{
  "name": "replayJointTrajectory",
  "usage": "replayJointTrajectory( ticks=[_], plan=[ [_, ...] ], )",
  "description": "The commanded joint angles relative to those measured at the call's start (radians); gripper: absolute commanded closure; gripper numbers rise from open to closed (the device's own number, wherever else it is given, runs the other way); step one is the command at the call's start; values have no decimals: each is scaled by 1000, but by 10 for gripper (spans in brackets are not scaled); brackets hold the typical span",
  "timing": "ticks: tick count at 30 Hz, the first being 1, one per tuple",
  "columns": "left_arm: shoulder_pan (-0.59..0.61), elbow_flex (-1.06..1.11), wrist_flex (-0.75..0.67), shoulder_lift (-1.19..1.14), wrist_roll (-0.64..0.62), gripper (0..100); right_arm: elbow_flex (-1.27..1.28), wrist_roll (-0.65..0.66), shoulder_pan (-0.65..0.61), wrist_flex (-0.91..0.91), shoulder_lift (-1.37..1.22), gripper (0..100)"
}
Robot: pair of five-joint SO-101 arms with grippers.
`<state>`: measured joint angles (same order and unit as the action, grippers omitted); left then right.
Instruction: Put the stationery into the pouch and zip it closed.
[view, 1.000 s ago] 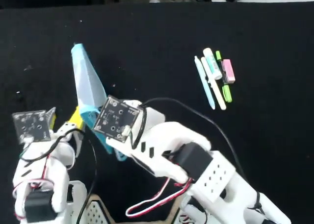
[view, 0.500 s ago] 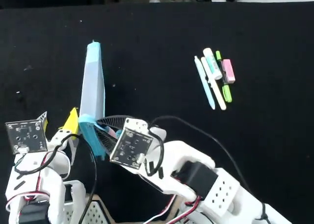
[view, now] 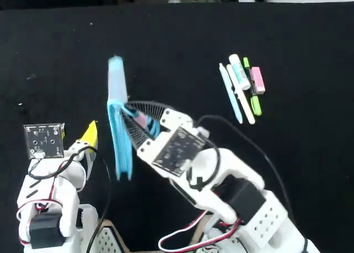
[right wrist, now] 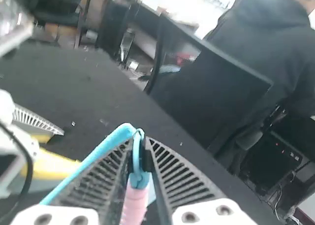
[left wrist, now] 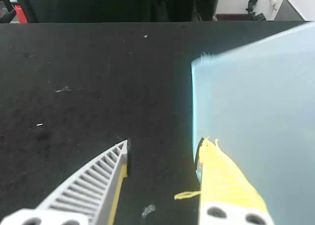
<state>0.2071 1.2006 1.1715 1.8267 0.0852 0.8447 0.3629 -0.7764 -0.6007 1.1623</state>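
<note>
The job looks to be at its opening stage: the pouch (view: 117, 92) is being readied, and none of the stationery (view: 242, 87) has been picked up. The pale blue pouch hangs from the right claw over the table (view: 221, 37), in the left half and about midway between the near and far edges. The right claw (view: 141, 119) is clenched on the pouch's blue strap. In the right wrist view, a pink tab (right wrist: 132, 205) hangs between the ribbed fingers just below the pinch. The left claw (left wrist: 165, 145) is released, its fingers partly open. It sits low over the table on the pouch's left side, with its yellow finger (left wrist: 224, 185) just beside the pouch wall, perhaps touching it. Whether the zip is open cannot be told, and the inside of the pouch is hidden, so its contents are unknown. The stationery lies in a tight cluster well apart from the pouch, in the right half of the table toward the far edge. It includes a pale blue pen (view: 230, 95), a white pen (view: 241, 98), a green highlighter (view: 254, 101) and a small pink block (view: 258, 79). The next move probably calls for the left claw to close on the pouch and steady it. The right claw could then draw the zip along and open a mouth wide enough for the pens.
</note>
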Motion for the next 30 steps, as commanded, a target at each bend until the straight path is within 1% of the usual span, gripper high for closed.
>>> replayJointTrajectory(
  ticks=[1,5,9,14,16,19,21,24,26,27,30],
  plan=[
    [-88,8,-11,-3,6,762,-170,2,14,14,-194,988],
    [-194,84,-43,-3,3,762,-306,2,14,-71,-305,988],
    [-245,154,-124,-3,-17,762,-398,3,11,-133,-358,988],
    [-309,170,-175,-3,-204,760,-412,3,-2,-140,-401,988],
    [-349,182,-192,-3,-241,760,-412,3,-2,-140,-404,988],
    [-372,217,-233,-3,-245,760,-429,3,-9,-146,-404,988],
    [-377,222,-242,-3,-247,760,-444,3,-38,-180,-404,988],
    [-372,219,-239,-3,-245,760,-483,8,-101,-282,-403,988],
    [-367,208,-232,-3,-236,760,-496,51,-127,-345,-403,988],
    [-367,196,-209,-3,-215,760,-496,75,-132,-367,-403,988],
    [-375,117,-91,-3,-49,764,-495,114,-133,-411,-403,988]
  ],
)
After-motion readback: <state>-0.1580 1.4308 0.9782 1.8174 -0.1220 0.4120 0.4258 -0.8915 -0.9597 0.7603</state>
